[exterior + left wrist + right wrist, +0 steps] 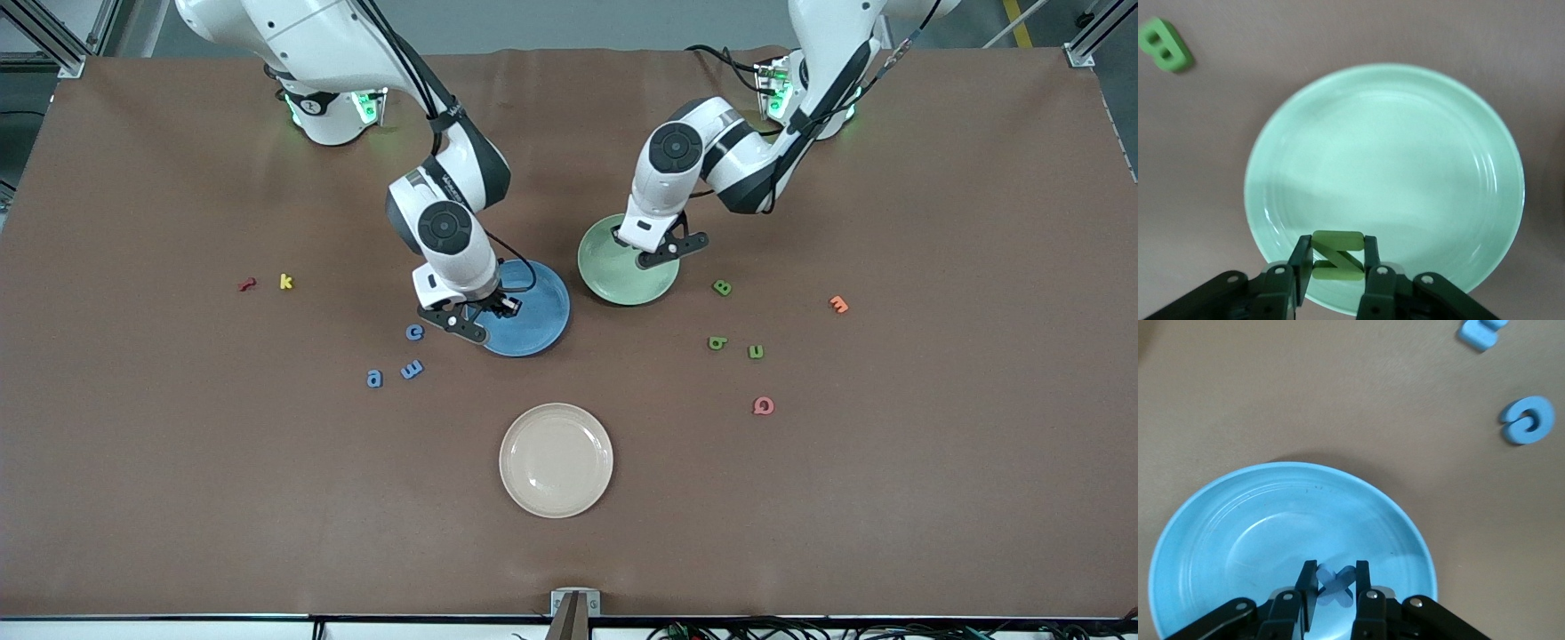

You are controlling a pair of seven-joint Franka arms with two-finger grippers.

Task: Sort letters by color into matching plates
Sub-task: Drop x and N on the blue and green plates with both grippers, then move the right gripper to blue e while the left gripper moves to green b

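My left gripper [656, 256] is over the pale green plate [622, 271], shut on a green letter Z [1338, 240] held above the plate's [1405, 153] rim. My right gripper [498, 307] is over the blue plate [538, 324], shut on a blue letter X [1337, 585] above that plate [1258, 513]. Three blue letters [414, 332] [374, 379] [412, 369] lie on the table beside the blue plate, toward the right arm's end. Three green letters [722, 287] [717, 342] [756, 351] lie beside the green plate, toward the left arm's end.
A cream plate [556, 460] lies nearer the front camera than both plates. A red letter [247, 284] and a yellow k [285, 281] lie toward the right arm's end. An orange letter [838, 304] and a pink letter [763, 405] lie toward the left arm's end.
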